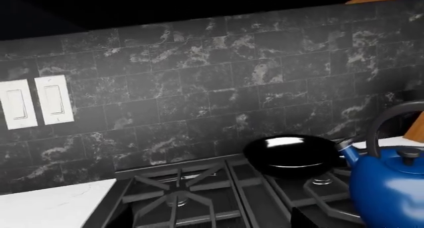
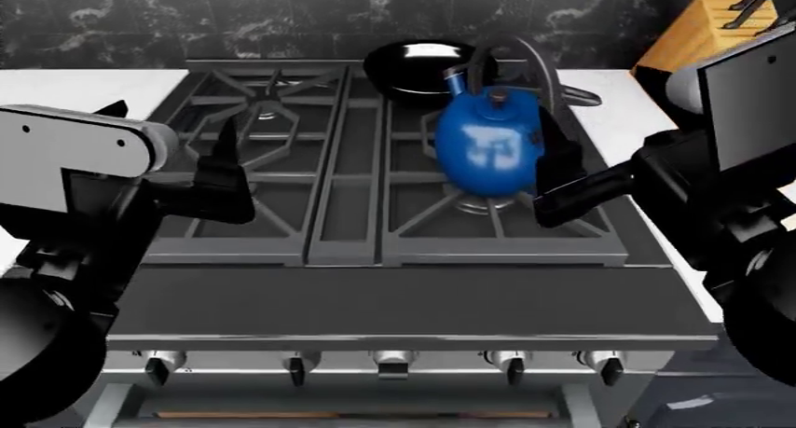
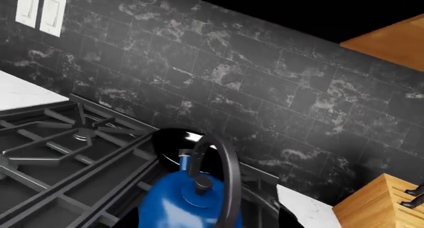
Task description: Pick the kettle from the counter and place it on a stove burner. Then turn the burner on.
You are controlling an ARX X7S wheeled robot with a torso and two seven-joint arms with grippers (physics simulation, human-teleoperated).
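Note:
The blue kettle [image 2: 486,148] is over the front right stove burner [image 2: 463,209] of the stove [image 2: 373,297]. I cannot tell whether it rests on the grate. My right gripper [image 2: 550,178] is at the kettle's right side, jaws open. The kettle fills the lower right wrist view [image 3: 178,203] and also shows in the left wrist view [image 1: 388,188]. My left gripper [image 2: 230,172] is open and empty above the front left grate [image 2: 249,214]. The white counter [image 2: 622,120] flanks the stove.
A black frying pan [image 2: 417,64] sits on the back right burner, just behind the kettle. A wooden knife block [image 2: 703,36] stands at the back right. A row of knobs [image 2: 391,361] runs along the stove front. Wall switches [image 1: 36,101] are on the dark tiled backsplash.

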